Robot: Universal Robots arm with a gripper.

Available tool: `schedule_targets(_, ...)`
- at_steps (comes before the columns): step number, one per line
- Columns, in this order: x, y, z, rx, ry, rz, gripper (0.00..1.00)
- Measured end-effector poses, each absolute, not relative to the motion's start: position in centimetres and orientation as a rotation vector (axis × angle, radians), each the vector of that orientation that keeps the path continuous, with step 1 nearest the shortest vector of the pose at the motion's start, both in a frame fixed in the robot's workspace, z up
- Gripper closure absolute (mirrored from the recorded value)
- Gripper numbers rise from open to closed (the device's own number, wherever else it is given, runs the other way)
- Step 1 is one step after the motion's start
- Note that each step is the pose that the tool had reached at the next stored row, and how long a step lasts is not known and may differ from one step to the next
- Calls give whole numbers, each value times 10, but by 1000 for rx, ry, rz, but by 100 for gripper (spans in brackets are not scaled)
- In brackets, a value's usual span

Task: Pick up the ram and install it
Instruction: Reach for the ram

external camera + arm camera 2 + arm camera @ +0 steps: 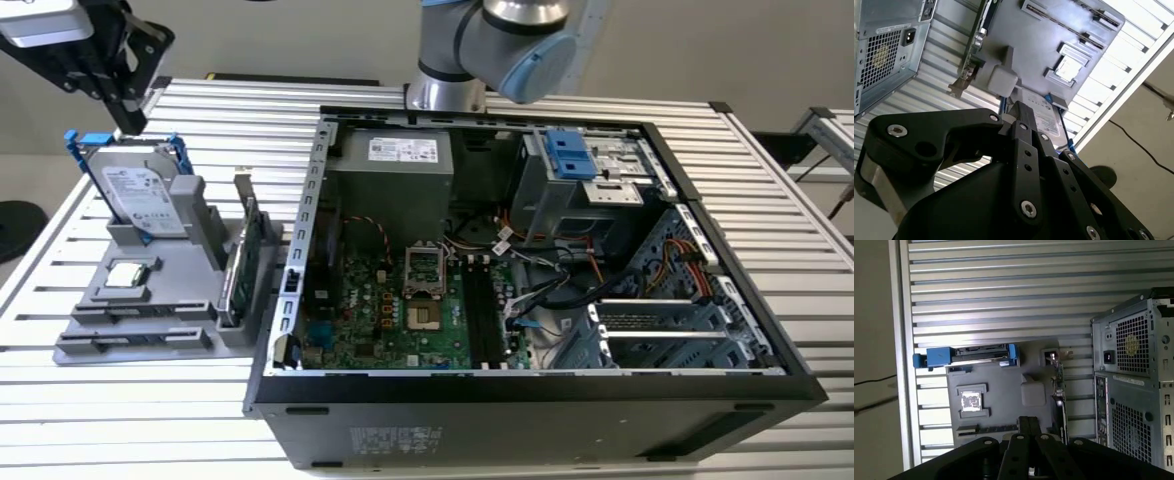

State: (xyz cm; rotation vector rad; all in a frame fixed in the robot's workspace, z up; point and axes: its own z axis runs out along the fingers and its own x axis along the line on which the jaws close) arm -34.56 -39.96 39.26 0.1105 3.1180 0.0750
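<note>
**Ram** [138, 313]: thin dark stick at the lower left of the exterior view. It appears to sit edge-up in a slot of the gray holder [94, 352]; finer detail cannot be made out.

**Handling (judged):** light, stiff and brittle, with delicate chips and contact edge. Best pinched across the flat faces at mid-length, along the upper edge.

**Claw** [134, 122]: upper left, clenched on nothing, above the hard drive [140, 195] and well apart from the ram.

**Room:** open air above the holder. The expansion card [238, 275] stands just to the right, with the case wall [314, 230] beyond it. The memory slots [481, 310] lie deep inside the case, with cables near.
</note>
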Motion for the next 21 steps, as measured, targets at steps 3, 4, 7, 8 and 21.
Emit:
schedule_targets(3,-348,-400,393,110,3118,75,100)
schedule_targets(4,-349,-400,393,110,3118,75,100)
schedule_targets(7,-351,-400,393,110,3118,75,100)
schedule_targets(8,-352,-400,393,110,3118,75,100)
schedule_targets(21,-362,-400,393,110,3118,75,100)
